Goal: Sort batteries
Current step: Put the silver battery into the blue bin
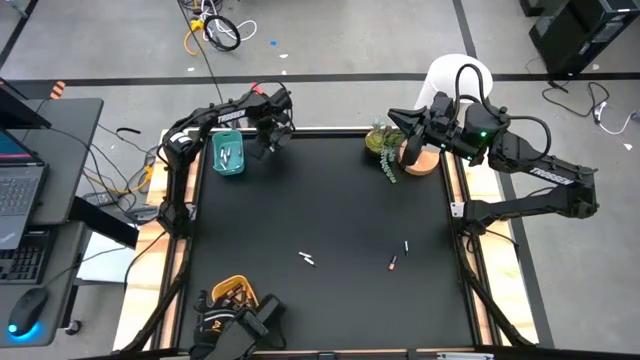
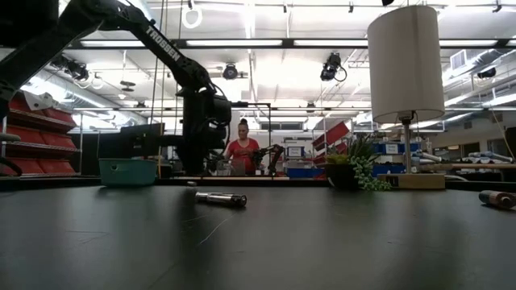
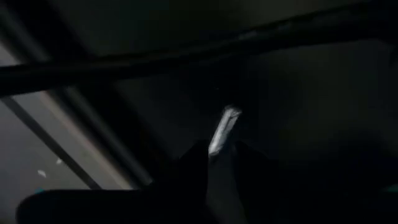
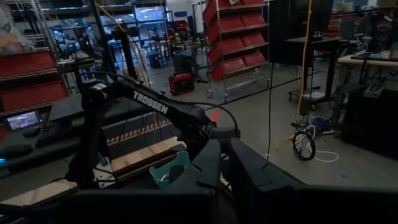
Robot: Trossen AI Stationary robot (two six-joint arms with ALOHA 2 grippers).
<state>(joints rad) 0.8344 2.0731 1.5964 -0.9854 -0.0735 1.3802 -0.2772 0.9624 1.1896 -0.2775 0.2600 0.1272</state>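
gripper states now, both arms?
left gripper: shut on a pale battery, up by the teal tray.
right gripper: shut, nothing held, raised by the lamp.

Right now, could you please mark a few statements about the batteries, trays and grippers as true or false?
1. The left gripper holds a pale silvery battery. True.
2. The teal tray is empty. False: pale batteries lie in it.
3. Loose batteries lie on the black table, one with a red-orange end. True.
4. The yellow tray sits beside the lamp. False: it is at the near-left corner, far from the lamp.
5. The right gripper is over the teal tray. False: it is near the potted plant.
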